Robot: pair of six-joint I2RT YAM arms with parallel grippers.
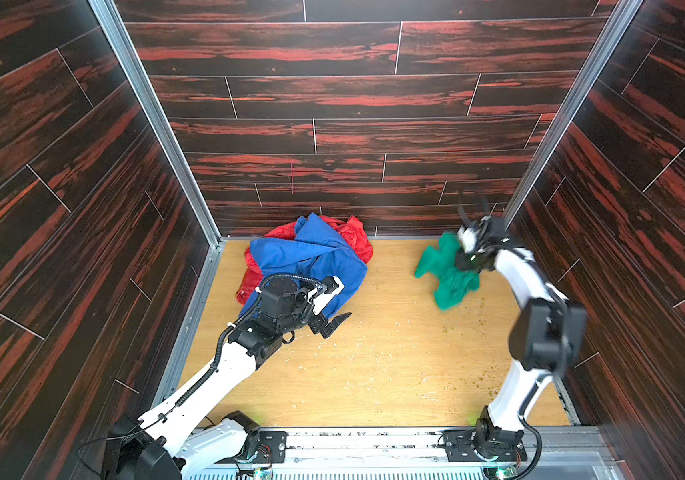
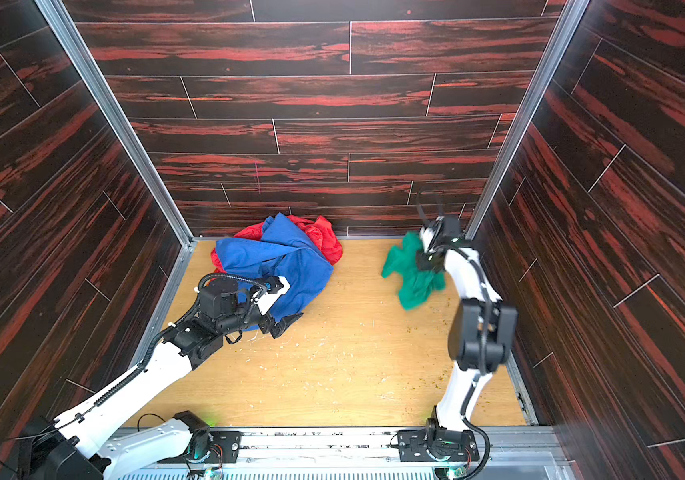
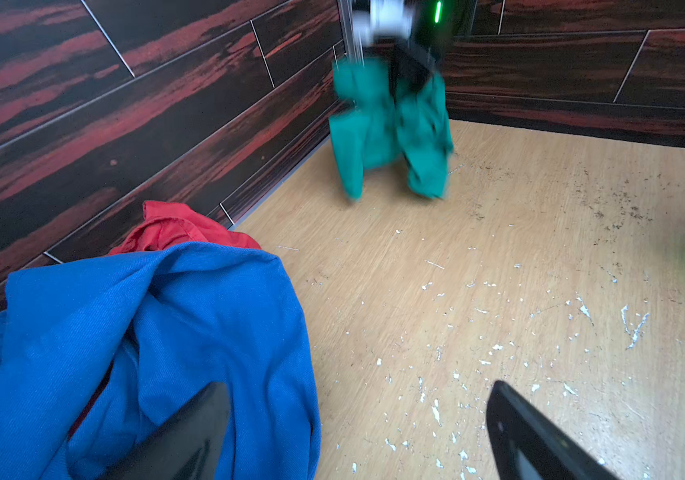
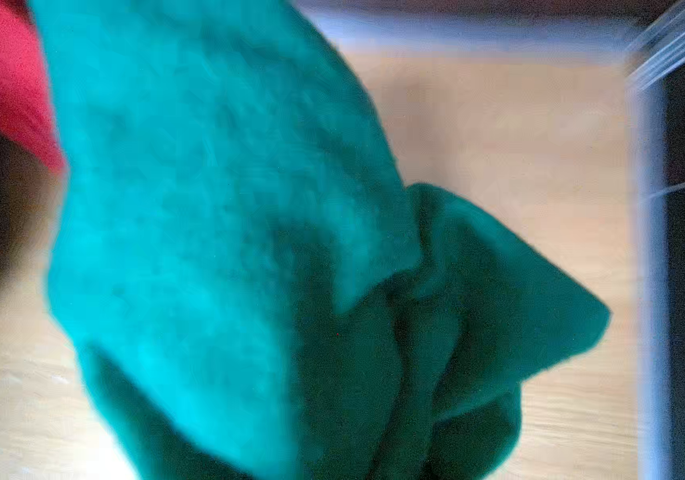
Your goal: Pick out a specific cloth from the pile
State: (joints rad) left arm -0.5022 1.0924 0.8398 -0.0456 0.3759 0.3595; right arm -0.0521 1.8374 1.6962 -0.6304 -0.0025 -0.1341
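The right gripper (image 1: 463, 262) is clamped on a bunched fold of the green cloth (image 1: 444, 270). The fingers are buried in fabric, so the grip is read from the way the cloth hangs from them in the left wrist view (image 3: 386, 129). The green cloth is raised near the far right corner, well apart from the pile (image 1: 307, 266), with its lower tips close to the table (image 1: 374, 365). Whether they touch the surface cannot be told, as cloth and arm are blurred. Holding it high and to the side most likely keeps it from dragging the other fabric along. The pile lies at the far left against the back wall (image 1: 353, 137). The blue cloth (image 1: 311, 257) is draped over most of the red cloth (image 1: 357, 237), which shows only at the edges. The left gripper (image 1: 334, 325) is raised above the near edge of the blue cloth with its fingers (image 3: 191, 432) spread wide and holding nothing. This position would allow it to come down and pin the pile if needed. No box, bin or tray is in view, so there are no contents to report. The walled cell encloses only the table, the cloths and scattered light flecks. Judged from this layout, the separation step is largely complete and only a set-down of the green cloth remains.
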